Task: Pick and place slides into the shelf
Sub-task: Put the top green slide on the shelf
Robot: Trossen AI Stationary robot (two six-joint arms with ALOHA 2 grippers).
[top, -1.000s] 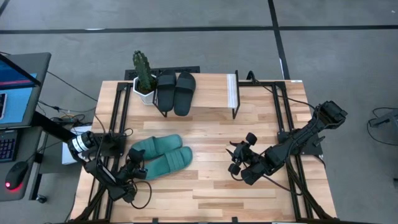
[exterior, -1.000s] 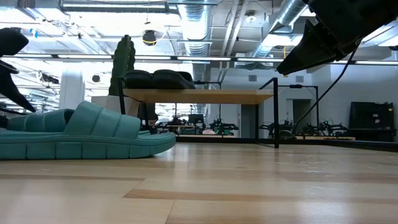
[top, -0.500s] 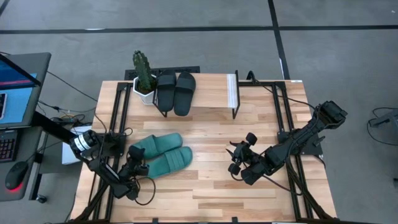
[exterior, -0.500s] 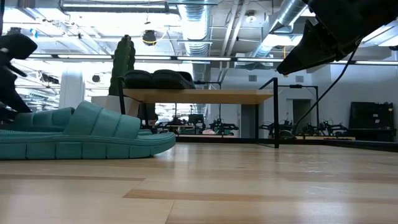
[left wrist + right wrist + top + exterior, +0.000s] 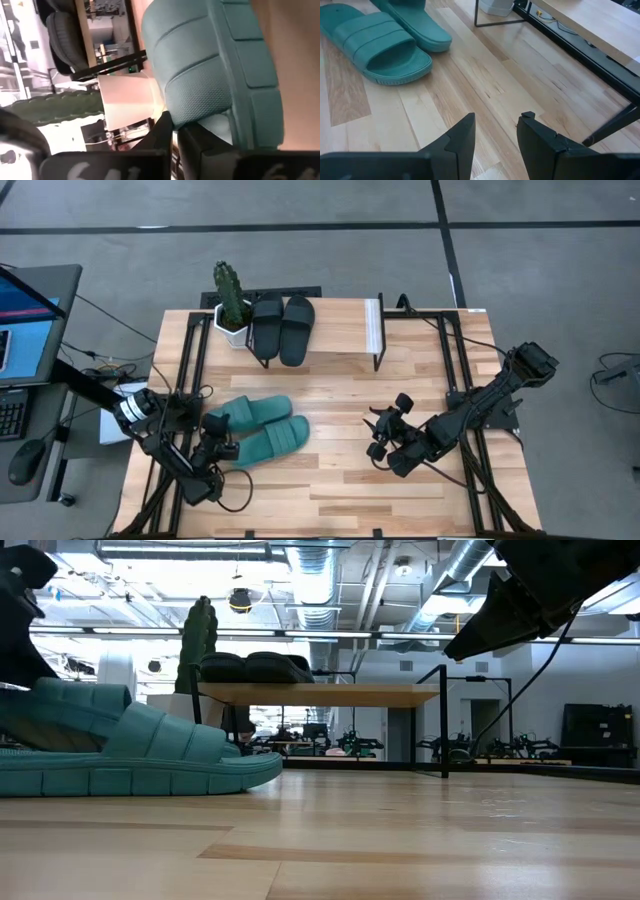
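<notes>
High view, lower left of frame: left gripper (image 5: 221,442) clamped on strap edge of a teal slide (image 5: 262,443), soft, light, grippy rubber best pinched at heel rim or strap; right gripper (image 5: 383,436) idle, half-open, centre-right.

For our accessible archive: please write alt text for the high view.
Seen from above, the left gripper is shut on a teal slide beside its mate. Two black slides lie on the shelf; the right gripper hovers open.
</notes>
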